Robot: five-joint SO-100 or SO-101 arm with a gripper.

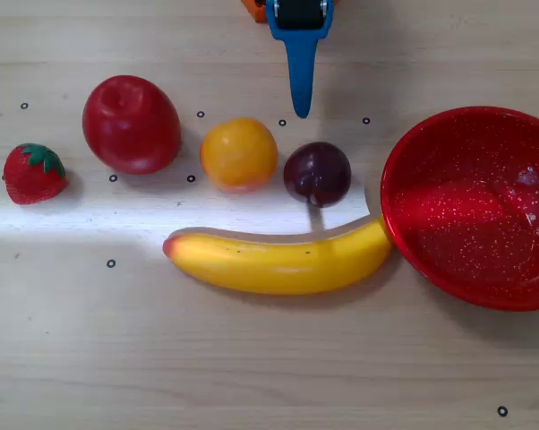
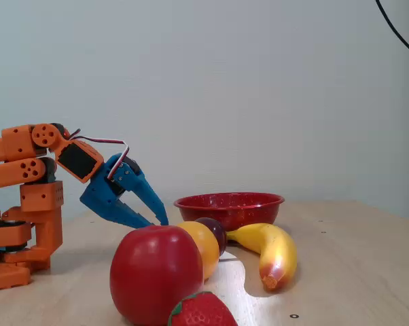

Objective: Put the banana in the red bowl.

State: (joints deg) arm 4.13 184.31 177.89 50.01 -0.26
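Note:
The yellow banana (image 1: 278,262) lies flat on the wooden table, its orange-red tip to the left in the overhead view and its other end touching the rim of the empty red bowl (image 1: 471,210). In the fixed view the banana (image 2: 272,251) lies in front of the bowl (image 2: 228,202). My blue gripper (image 1: 301,109) hangs at the top centre of the overhead view, behind the row of fruit and apart from the banana. In the fixed view the gripper (image 2: 157,223) points down toward the table with its jaws a little apart and empty.
A row of fruit lies between gripper and banana: strawberry (image 1: 34,173), red apple (image 1: 131,124), orange (image 1: 239,154), dark plum (image 1: 317,174). The orange arm base (image 2: 21,204) stands at the left of the fixed view.

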